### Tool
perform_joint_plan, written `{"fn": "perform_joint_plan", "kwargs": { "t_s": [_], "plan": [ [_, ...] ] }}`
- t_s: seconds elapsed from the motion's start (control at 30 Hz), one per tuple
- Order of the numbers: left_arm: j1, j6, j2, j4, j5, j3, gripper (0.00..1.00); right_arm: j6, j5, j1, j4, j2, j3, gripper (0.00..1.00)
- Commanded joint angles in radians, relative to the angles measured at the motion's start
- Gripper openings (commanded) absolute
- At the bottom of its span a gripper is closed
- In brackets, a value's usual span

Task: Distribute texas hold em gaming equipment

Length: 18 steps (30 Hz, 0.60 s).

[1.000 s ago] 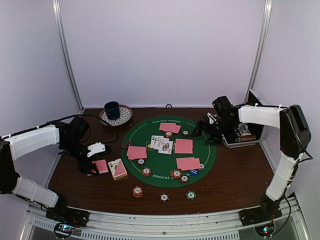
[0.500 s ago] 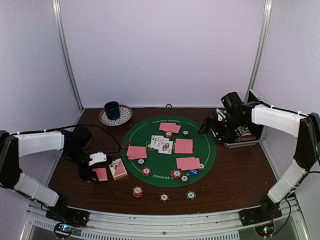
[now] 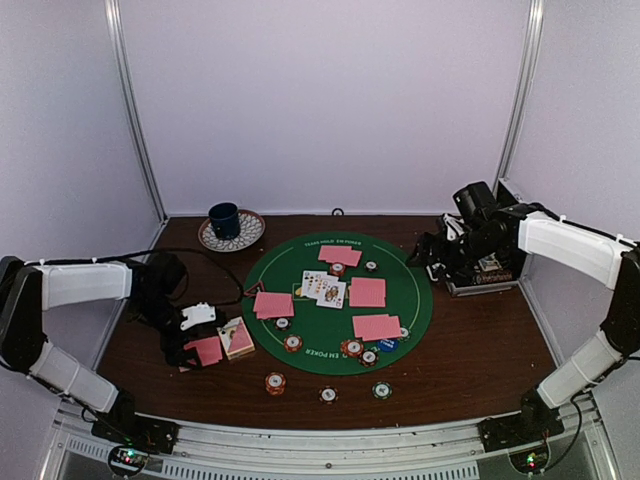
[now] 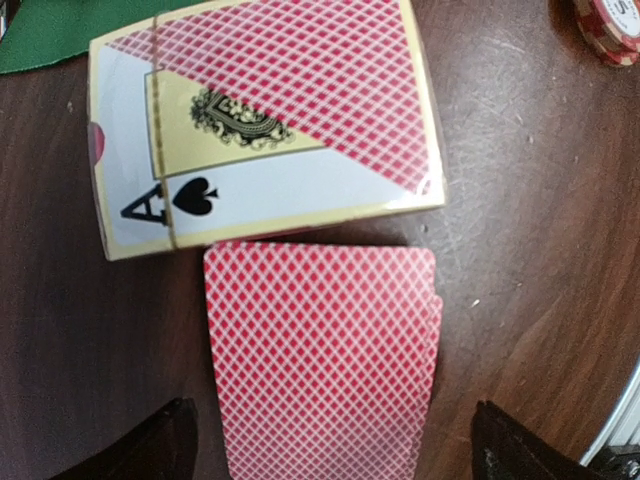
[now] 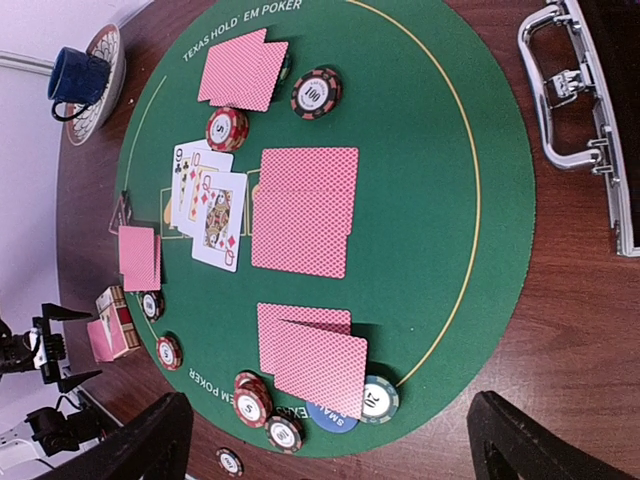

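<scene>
My left gripper hangs open low over a small stack of pink-backed cards lying on the brown table. Its fingers stand clear on both sides of the stack. Just beyond lies a card box showing the ace of spades. On the green mat are several pairs of pink-backed cards, face-up cards, striped chips and a blue button. My right gripper is open and empty, high over the mat's right edge.
A dark blue cup on a patterned saucer stands at the back left. The metal case lies at the right by my right arm. Loose chips sit on the table in front of the mat.
My left gripper has opened and let go of the pink cards, which now lie beside the card box. The right arm has drawn back to the right, towards the metal case.
</scene>
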Motion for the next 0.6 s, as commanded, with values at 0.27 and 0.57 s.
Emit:
{"fn": "perform_joint_plan", "kwargs": {
  "t_s": [0.27,0.57],
  "plan": [
    [0.032,-0.102,-0.09,-0.215,0.087,0.271,0.97,-0.068,0.358,-0.074,-0.099,-0.126,0.002,1.0],
    [0.263,-0.415,-0.112,0.27,0.143,0.226,0.98,-0.344,0.914,-0.179,0.312,-0.273,-0.269,1.0]
  ]
}}
